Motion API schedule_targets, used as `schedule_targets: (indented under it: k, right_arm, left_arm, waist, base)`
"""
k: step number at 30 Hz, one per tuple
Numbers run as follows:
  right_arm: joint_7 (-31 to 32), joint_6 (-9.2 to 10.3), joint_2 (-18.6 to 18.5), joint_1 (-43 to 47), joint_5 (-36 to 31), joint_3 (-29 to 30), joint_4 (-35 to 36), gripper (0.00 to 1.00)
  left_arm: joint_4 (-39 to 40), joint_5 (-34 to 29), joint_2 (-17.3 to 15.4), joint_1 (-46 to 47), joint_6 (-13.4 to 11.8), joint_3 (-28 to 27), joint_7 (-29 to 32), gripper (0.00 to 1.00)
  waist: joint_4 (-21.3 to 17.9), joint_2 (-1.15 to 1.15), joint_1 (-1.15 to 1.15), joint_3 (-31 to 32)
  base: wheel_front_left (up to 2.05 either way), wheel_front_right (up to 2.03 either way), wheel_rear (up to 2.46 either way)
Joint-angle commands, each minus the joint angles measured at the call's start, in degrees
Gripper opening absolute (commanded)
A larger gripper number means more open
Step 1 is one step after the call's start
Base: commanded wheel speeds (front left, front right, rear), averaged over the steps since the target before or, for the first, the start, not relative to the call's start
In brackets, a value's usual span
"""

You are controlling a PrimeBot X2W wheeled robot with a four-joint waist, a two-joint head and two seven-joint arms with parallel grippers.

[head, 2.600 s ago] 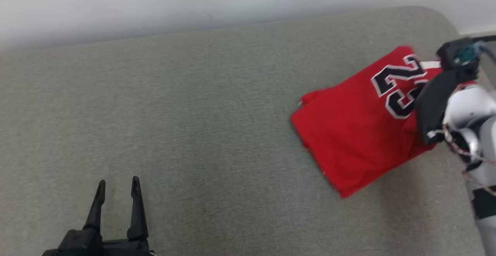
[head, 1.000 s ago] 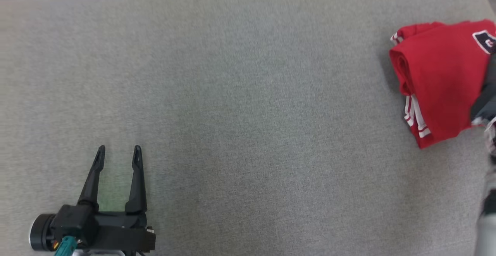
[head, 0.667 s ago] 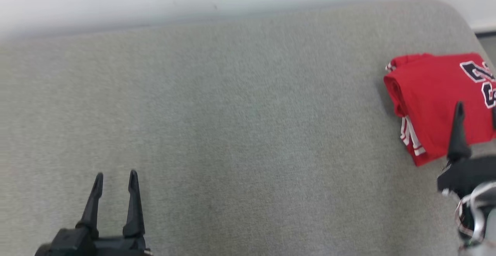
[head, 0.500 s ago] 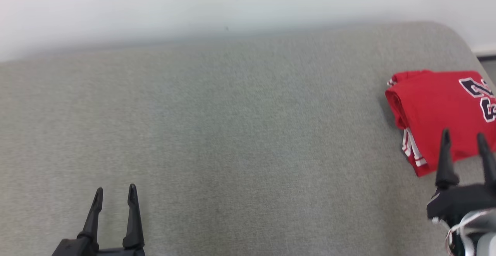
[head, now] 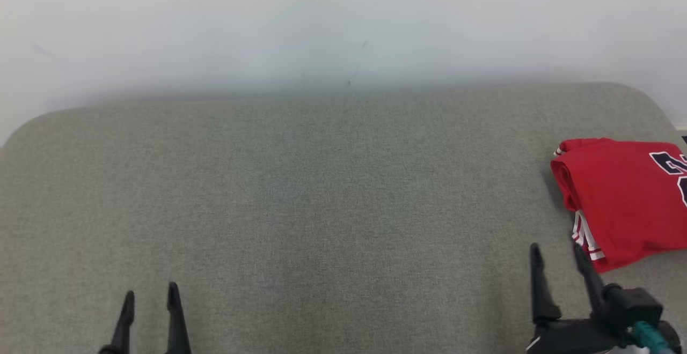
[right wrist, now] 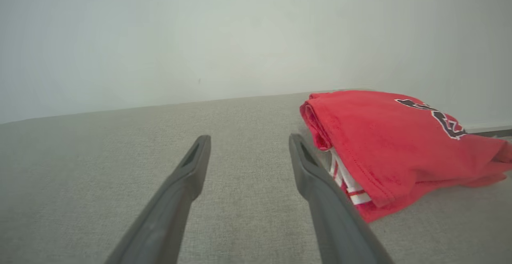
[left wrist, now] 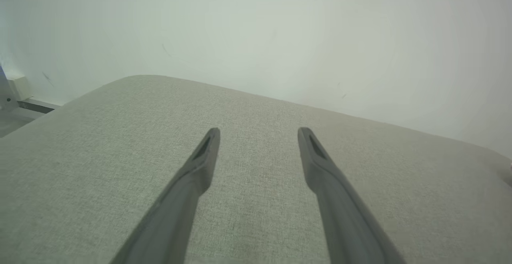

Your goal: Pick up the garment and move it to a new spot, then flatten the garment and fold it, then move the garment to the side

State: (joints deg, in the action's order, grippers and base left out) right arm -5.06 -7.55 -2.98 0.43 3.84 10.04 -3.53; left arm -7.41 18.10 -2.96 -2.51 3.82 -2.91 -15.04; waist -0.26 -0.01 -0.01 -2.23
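The garment (head: 622, 198) is a red jersey with dark numerals and white trim, folded into a compact stack at the far right of the grey cushioned surface (head: 322, 209). It also lies to the right in the right wrist view as a red folded garment (right wrist: 384, 144). My right gripper (head: 558, 255) stands open just in front and left of it, empty; its fingertips (right wrist: 200, 144) rest apart over bare fabric. My left gripper (head: 150, 297) is open and empty at the lower left, seen again as an open left gripper (left wrist: 258, 134).
A pale wall (head: 343, 27) runs behind the cushioned surface, whose far corners are rounded. A strip of floor and a white baseboard (left wrist: 20, 104) show past its left end.
The head camera has tilted up, bringing the wall into view. My right gripper has drawn back from over the garment to a spot in front and left of it.
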Motion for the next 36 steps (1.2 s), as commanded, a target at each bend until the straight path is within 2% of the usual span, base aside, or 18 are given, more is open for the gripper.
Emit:
schedule_targets:
  k: [1,6,14,36]
  right_arm:
    - [-1.43,0.14,0.16,0.78,0.46,-1.07,-1.1,1.0]
    - [-4.26,0.14,0.16,2.05,1.12,-2.1,-4.77,1.0]
    - [-6.27,0.14,0.15,3.04,0.97,-3.83,-7.65,1.0]
    - [-7.2,0.14,0.16,1.88,2.01,-5.81,-9.45,1.0]
  left_arm:
    - [-1.15,-2.9,0.12,-1.46,0.16,0.46,-0.14,1.0]
    - [-3.7,-3.9,0.08,-2.38,-0.65,0.76,-0.14,1.0]
    - [-3.58,-4.28,0.08,-3.64,-1.12,-0.12,-0.14,1.0]
    - [-4.09,-3.11,0.08,-3.56,-1.0,-0.47,-0.14,1.0]
  waist:
    - [0.34,0.01,0.01,1.05]
    - [0.48,0.01,0.01,2.72]
    - [-0.27,0.01,0.01,3.74]
    - [-0.71,0.01,0.01,3.04]
  base:
    - [0.0,0.0,0.0]
    - [0.0,0.0,0.0]
    - [0.0,0.0,0.0]
    - [0.0,0.0,0.0]
